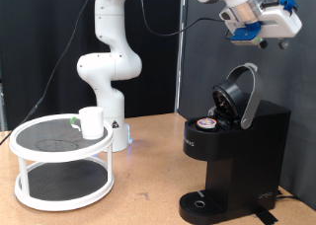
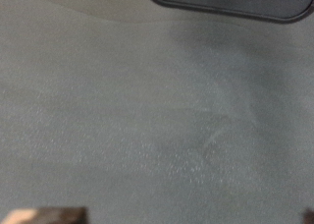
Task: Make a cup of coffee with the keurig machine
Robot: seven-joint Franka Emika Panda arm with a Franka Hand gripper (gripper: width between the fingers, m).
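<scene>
Keurig machine [image 1: 232, 151] matte black, lid raised, pod [image 1: 207, 123] seated.
Gripper [image 1: 259, 39] is seen high above; fingers are spread apart.

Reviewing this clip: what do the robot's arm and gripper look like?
The arm is glossy white with rounded, bulbous joint segments and a dark cable trailing from its upper part. The gripper end is a white housing with blue parts and a dark underside. Its fingers are dark and set apart.

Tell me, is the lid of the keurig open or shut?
Open. The lid is tilted up and back on the keurig, and a pod shows in the holder below it.
</scene>
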